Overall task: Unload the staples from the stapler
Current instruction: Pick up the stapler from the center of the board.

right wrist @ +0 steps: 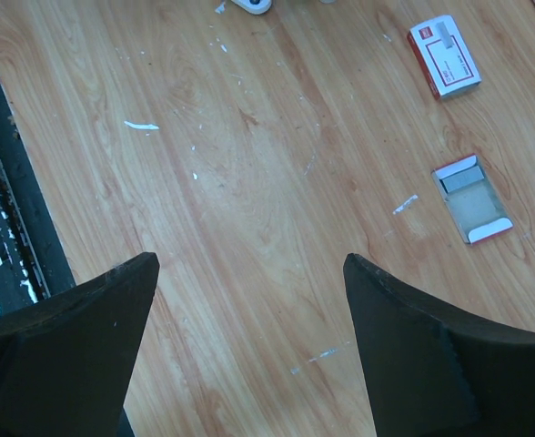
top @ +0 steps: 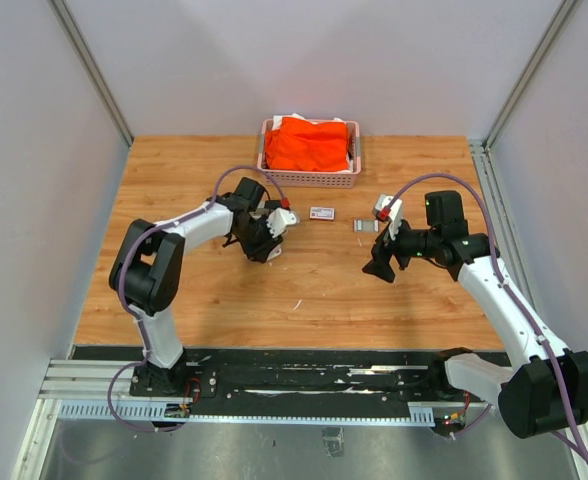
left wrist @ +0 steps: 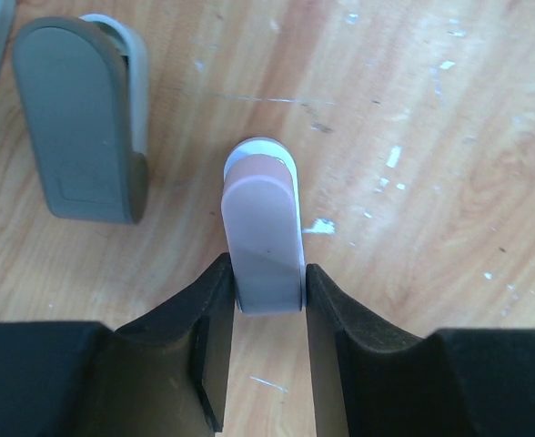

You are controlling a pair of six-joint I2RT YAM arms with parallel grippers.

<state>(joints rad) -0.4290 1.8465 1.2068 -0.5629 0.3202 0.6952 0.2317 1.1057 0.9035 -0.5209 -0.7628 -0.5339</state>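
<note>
In the left wrist view a pale pink stapler (left wrist: pixel 262 223) lies flat on the wooden table. My left gripper (left wrist: pixel 267 273) is shut on its near end, with a black finger pressed against each side. A second, grey stapler (left wrist: pixel 78 127) lies apart at the upper left. From above, my left gripper (top: pixel 269 248) partly hides both staplers. My right gripper (top: pixel 380 267) hovers open over bare wood with nothing between its fingers (right wrist: pixel 76 355). Small white flecks mark the table (right wrist: pixel 141 126) (right wrist: pixel 405 205). A small open tray (right wrist: pixel 472 198) holds a grey strip.
A small white box with a red label (top: pixel 322 213) (right wrist: pixel 445 56) lies mid-table beside the open tray (top: pixel 364 225). A pink basket (top: pixel 309 180) holding orange cloth stands at the back edge. Walls close in the table on both sides.
</note>
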